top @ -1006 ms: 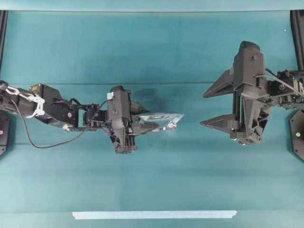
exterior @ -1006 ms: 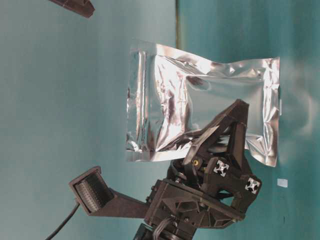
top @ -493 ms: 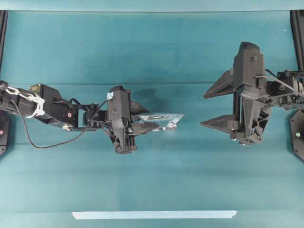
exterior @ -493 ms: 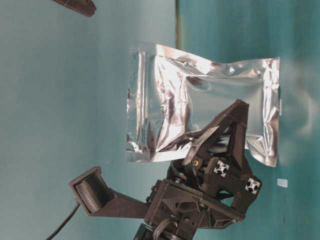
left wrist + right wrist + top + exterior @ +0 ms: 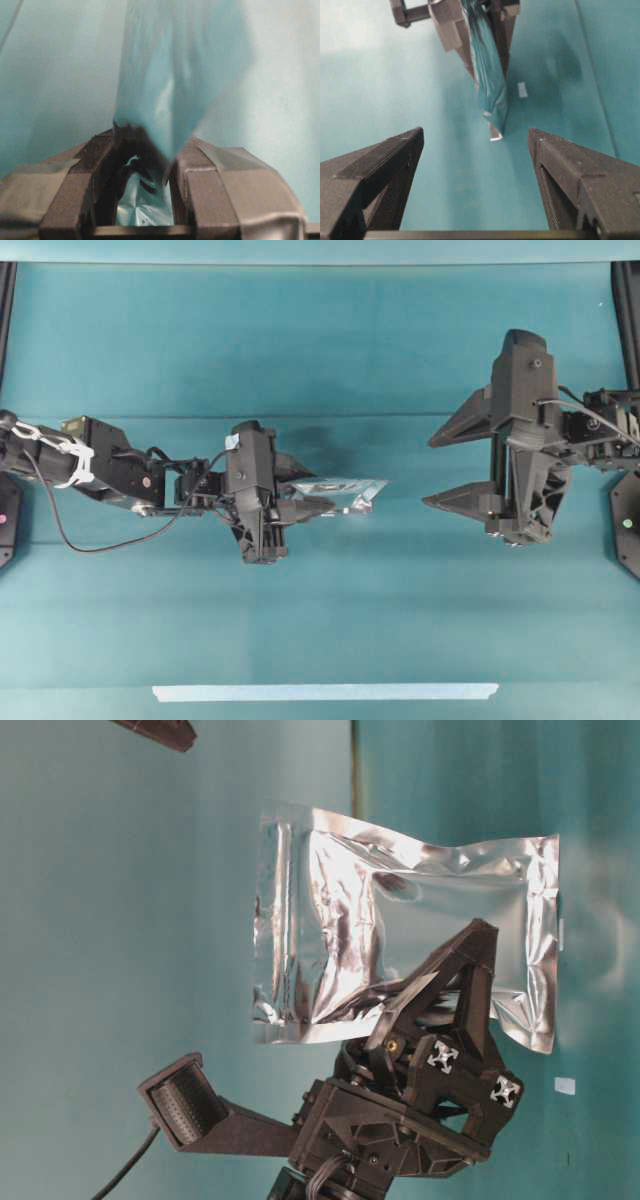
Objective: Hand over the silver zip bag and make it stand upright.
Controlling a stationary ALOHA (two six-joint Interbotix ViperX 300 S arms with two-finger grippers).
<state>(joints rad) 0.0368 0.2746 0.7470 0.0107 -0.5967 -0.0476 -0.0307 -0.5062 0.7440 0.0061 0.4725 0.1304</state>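
The silver zip bag stands upright on the teal table, edge-on in the overhead view and broadside in the table-level view. My left gripper is shut on one end of the bag; its jaws pinch the foil in the left wrist view. My right gripper stands open to the right, facing the bag across a gap. In the right wrist view the bag stands ahead of the spread fingers, untouched by them.
A long pale tape strip lies along the near table edge. A tiny white scrap lies on the table beside the bag, also visible from table level. Teal table surface surrounds both arms.
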